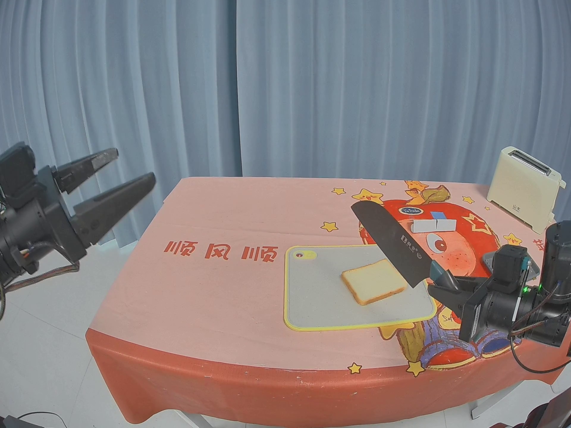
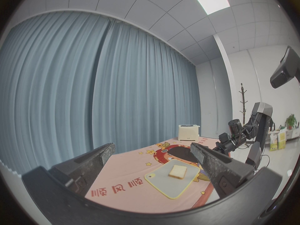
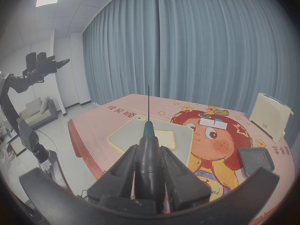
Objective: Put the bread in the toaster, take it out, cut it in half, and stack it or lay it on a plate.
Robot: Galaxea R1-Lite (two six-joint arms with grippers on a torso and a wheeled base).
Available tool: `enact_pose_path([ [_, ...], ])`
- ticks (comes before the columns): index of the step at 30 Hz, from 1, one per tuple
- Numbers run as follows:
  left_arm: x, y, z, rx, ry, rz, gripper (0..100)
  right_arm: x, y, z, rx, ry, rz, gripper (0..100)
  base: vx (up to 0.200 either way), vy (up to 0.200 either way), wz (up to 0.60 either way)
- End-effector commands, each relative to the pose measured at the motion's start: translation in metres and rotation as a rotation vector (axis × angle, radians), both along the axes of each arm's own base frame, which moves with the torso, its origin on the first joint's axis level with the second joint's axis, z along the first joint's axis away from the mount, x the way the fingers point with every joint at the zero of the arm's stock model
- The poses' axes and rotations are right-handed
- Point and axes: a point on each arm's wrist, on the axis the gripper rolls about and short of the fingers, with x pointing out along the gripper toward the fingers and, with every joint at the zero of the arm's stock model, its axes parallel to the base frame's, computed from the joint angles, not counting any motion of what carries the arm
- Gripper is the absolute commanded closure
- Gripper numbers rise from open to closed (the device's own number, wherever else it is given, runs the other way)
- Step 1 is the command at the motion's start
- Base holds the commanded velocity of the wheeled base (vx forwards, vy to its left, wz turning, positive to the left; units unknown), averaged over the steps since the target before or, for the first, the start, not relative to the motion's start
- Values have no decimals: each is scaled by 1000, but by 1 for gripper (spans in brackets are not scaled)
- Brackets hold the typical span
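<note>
I've got the R claw [image 1: 447, 282] pinching the knife [image 1: 392, 242] by its handle, just off the right edge of the board [image 1: 321, 298], w/ the blade slanting up over the board's right side. The bread [image 1: 373, 280] lies flat on the board, right of centre, uncut. The toaster [image 1: 524, 188] stands well behind and right of the board on the tabletop [image 1: 226, 292]. The L claw [image 1: 132, 166] is spread wide, holding nothing, raised well left of the board.
</note>
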Motion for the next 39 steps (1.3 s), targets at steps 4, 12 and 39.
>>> enact_pose_path([
  [4, 22, -19, -29, -19, 106, -33, 0, 8, 6, 4, 11, -10, -6, 100, 0, 0, 0],
  [12, 21, -24, -18, -68, 59, -63, 100, 14, 10, 2, -2, 2, -7, 100, 0, 0, 0],
  [39, 68, -75, 1, -81, 85, -145, 100, 15, 10, 26, 5, 7, -4, 100, 0, 0, 0],
])
